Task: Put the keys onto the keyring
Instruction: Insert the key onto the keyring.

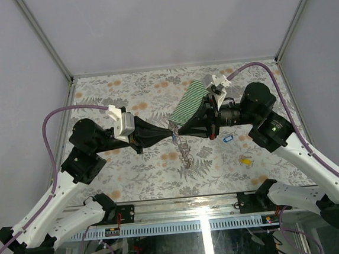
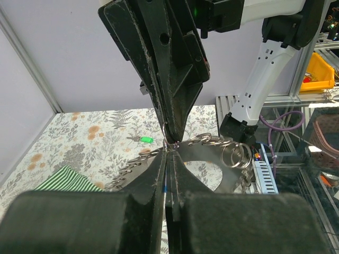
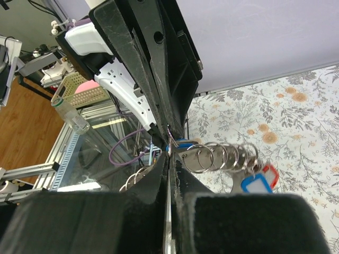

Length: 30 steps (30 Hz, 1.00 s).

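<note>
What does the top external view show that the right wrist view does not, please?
Only the top external view shows the striped cloth, plus a loose blue key and a yellow key lying on the table. Only the right wrist view shows the keyring loop by loop, with another blue key and a red key beside it. Both show the left gripper and right gripper shut, tips meeting on the keyring.

The floral-patterned bench carries a green-and-white striped cloth. A blue key lies nearer the arm bases than the cloth, a yellow key nearer still.
</note>
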### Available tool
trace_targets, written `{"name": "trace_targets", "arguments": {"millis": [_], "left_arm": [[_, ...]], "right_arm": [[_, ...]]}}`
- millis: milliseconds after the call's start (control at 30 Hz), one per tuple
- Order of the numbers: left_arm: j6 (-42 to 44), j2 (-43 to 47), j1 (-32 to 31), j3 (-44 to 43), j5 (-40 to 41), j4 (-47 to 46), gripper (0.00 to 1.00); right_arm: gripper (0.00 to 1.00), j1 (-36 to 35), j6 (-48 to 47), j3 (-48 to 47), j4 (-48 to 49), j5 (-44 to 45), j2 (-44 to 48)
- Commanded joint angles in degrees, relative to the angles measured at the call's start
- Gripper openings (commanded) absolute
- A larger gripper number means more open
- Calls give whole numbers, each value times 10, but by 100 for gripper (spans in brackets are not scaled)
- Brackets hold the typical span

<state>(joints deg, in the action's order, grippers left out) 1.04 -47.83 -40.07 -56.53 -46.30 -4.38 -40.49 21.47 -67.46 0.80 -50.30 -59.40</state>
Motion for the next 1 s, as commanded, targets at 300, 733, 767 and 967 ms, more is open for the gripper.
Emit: {"name": "trace_targets", "arguments": {"millis": [300, 733, 767, 967], "left_arm": [[-15, -3, 1, -20, -31, -25, 0], [-18, -8, 1, -23, -39, -25, 0], [-18, -9, 1, -22, -40, -25, 0], [-18, -10, 1, -22, -42, -24, 0]], "right_arm": [[0, 4, 34, 7, 114, 48, 32], [0, 4, 48, 20, 138, 83, 40], [0, 4, 49, 20, 139, 84, 40], [0, 3, 57, 24, 151, 87, 38]]}}
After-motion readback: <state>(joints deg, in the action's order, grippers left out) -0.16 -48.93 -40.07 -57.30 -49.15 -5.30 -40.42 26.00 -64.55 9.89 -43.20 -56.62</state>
